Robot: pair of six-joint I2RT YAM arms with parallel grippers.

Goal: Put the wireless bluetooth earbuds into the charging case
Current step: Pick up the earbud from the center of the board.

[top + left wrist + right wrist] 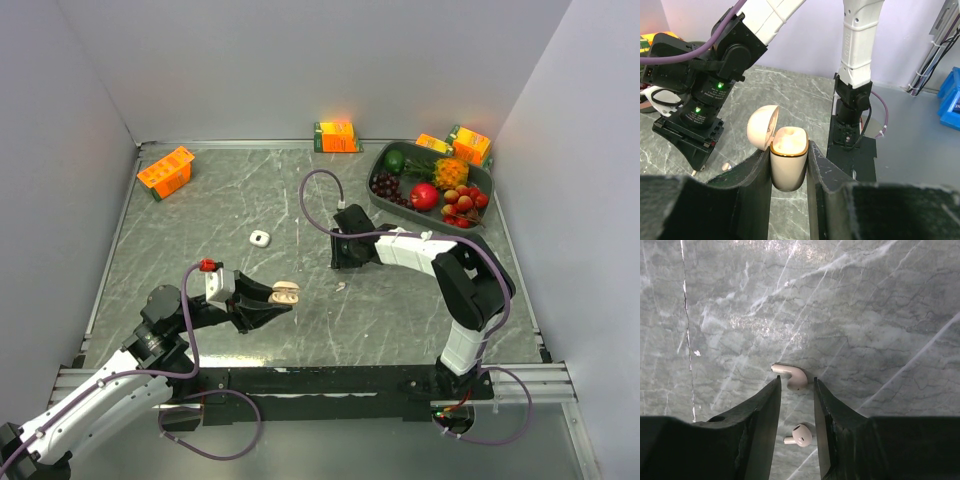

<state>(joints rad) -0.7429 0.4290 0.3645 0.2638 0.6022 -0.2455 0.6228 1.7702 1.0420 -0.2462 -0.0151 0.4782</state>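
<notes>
The left arm (pixel 100 395) reaches from its base at the near-left corner forward and to the right, high over the bench (pixel 200 230). The left tool (pixel 278 298) lies roughly level and points right, with its jaws clamped on the charging case (pixel 788 155). The right arm (pixel 410 250) rises from its base, folds at the elbow and extends leftward. Its wrist is turned down, so the right tool (pixel 795 386) points at a slant down at the bench. Its fingers (pixel 765 410) are parted with a clear gap, the tips close to the surface.
</notes>
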